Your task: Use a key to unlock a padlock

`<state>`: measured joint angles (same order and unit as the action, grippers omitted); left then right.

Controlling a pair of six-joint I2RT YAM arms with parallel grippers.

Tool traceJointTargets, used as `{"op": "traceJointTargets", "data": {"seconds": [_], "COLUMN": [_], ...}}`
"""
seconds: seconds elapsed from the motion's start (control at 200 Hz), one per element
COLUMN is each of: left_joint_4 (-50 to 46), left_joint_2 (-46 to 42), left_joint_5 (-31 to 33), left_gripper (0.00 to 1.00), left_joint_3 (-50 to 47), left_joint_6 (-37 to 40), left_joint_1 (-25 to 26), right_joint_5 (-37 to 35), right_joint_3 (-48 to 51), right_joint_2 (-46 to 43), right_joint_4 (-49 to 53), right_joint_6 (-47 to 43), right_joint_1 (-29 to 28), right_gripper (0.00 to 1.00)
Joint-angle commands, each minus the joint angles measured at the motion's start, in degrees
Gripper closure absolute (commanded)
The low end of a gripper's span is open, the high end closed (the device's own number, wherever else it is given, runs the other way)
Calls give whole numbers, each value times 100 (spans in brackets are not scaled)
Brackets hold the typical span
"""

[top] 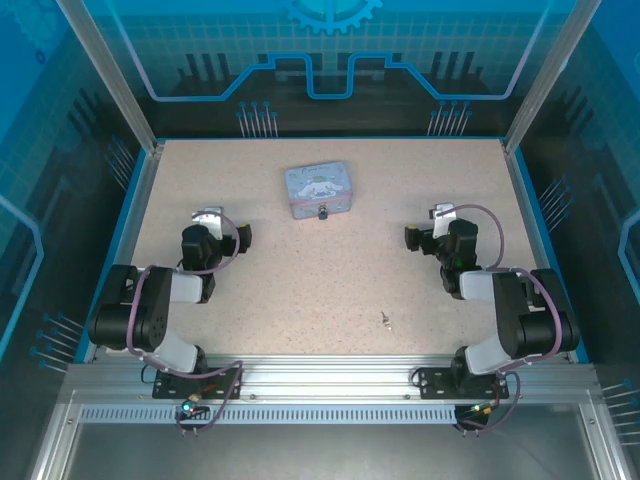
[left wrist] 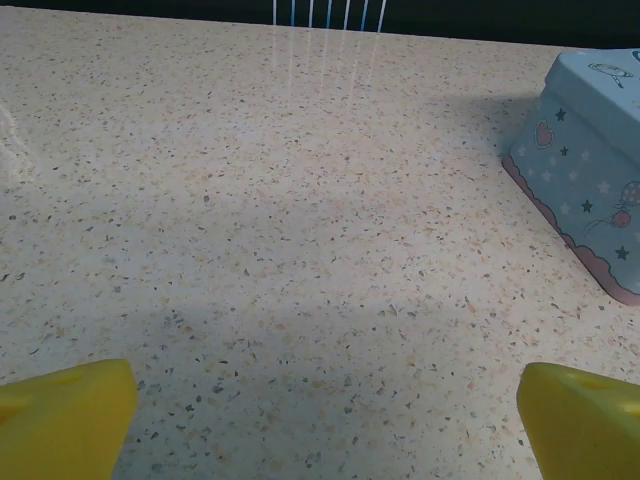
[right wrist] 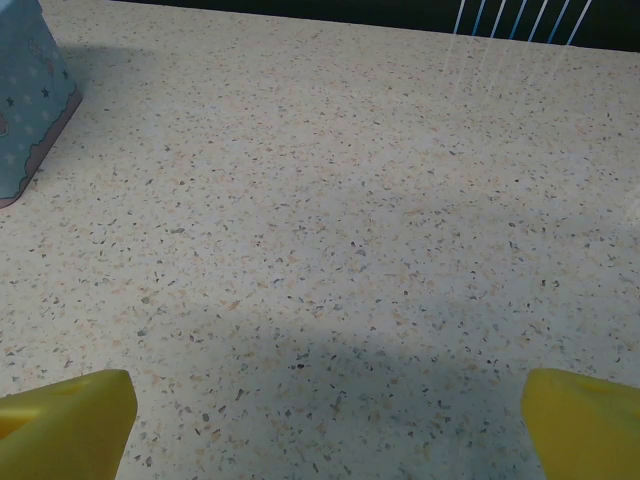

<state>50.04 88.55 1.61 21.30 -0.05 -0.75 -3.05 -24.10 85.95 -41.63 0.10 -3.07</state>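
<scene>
The tiny dark padlock [top: 323, 212] hangs at the front side of the pale lilac-blue tin [top: 318, 190], at the far middle of the table. The small silvery key [top: 386, 319] lies flat on the table near the front edge, right of centre. My left gripper [top: 225, 224] hovers left of the tin, open, with nothing between its yellow fingertips [left wrist: 65, 420]. To the right of the tin my right gripper [top: 428, 224] is open and empty too, its yellow fingertips [right wrist: 585, 425] wide apart. The key lies nearer the right arm, closer to the front edge than its gripper.
The tin's starred side wall [left wrist: 590, 170] shows at the right edge of the left wrist view, and its corner [right wrist: 25, 100] at the left edge of the right wrist view. A blue rim and aluminium posts [top: 110, 75] bound the speckled table [top: 330, 280].
</scene>
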Motion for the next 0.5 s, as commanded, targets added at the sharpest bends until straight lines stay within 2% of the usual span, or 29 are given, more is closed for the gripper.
{"op": "traceJointTargets", "data": {"seconds": [0.0,0.495], "left_joint_4": [198,231], "left_joint_2": [14,-5], "left_joint_5": [-99,11], "left_gripper": [1,1], "left_joint_3": [85,60], "left_joint_6": [-38,-91], "left_joint_1": [-39,-39], "right_joint_5": [-47,17], "right_joint_3": [-68,-128], "right_joint_2": [19,-26], "right_joint_4": [-144,-25], "right_joint_6": [-61,-16], "right_joint_1": [-32,16], "right_gripper": [0,0]}}
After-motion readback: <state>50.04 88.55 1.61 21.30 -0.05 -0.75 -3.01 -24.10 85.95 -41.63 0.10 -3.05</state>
